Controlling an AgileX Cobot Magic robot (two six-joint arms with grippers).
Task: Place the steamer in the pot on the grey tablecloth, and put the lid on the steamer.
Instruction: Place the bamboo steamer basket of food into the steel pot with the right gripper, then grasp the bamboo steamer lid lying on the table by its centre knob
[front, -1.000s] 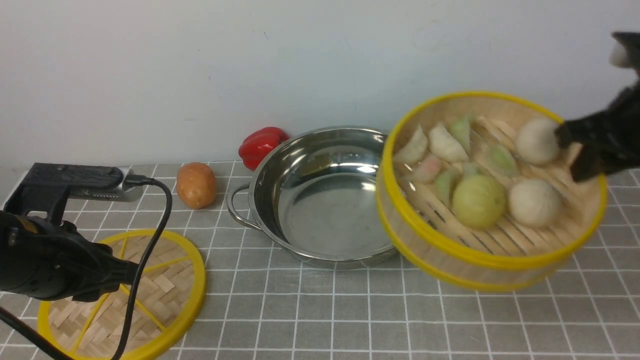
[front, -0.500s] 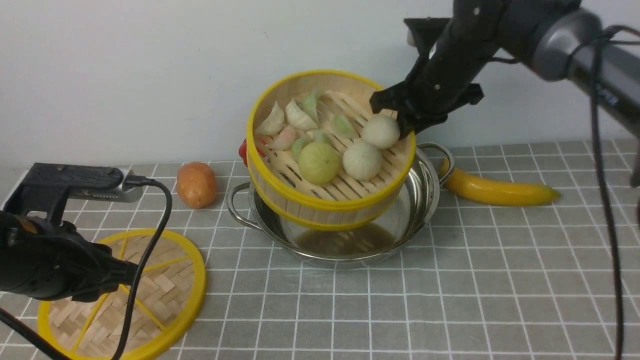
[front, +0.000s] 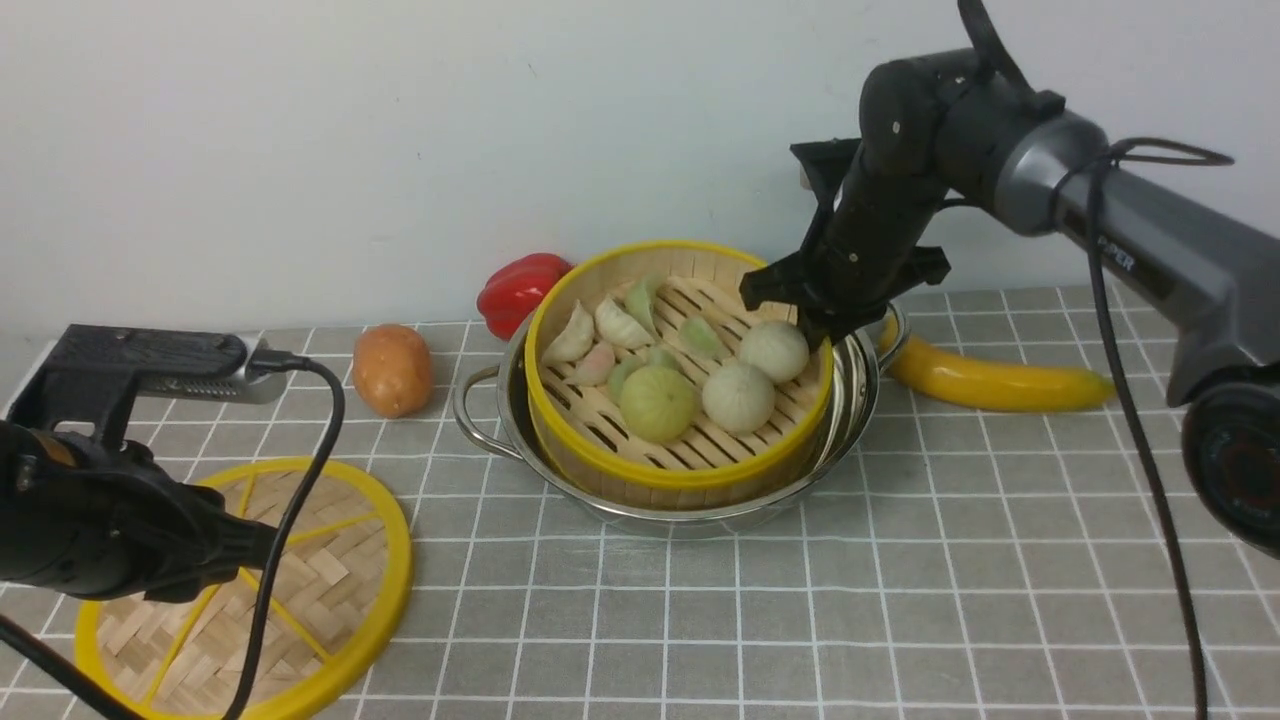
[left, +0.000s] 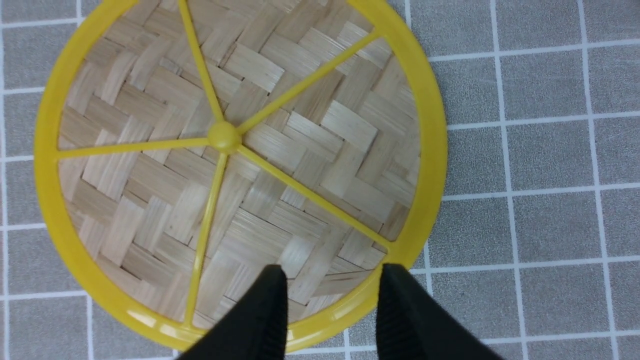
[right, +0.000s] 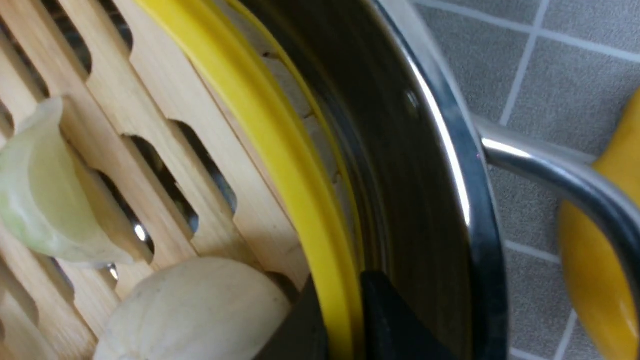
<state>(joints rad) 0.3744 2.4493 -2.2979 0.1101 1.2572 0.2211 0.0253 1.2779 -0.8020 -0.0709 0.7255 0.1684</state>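
On R wrist: hand (right: 345, 312) pinches steamer (right: 275, 145) rim.

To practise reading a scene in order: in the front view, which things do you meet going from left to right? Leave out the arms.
lid → potato → pepper → steamer → banana
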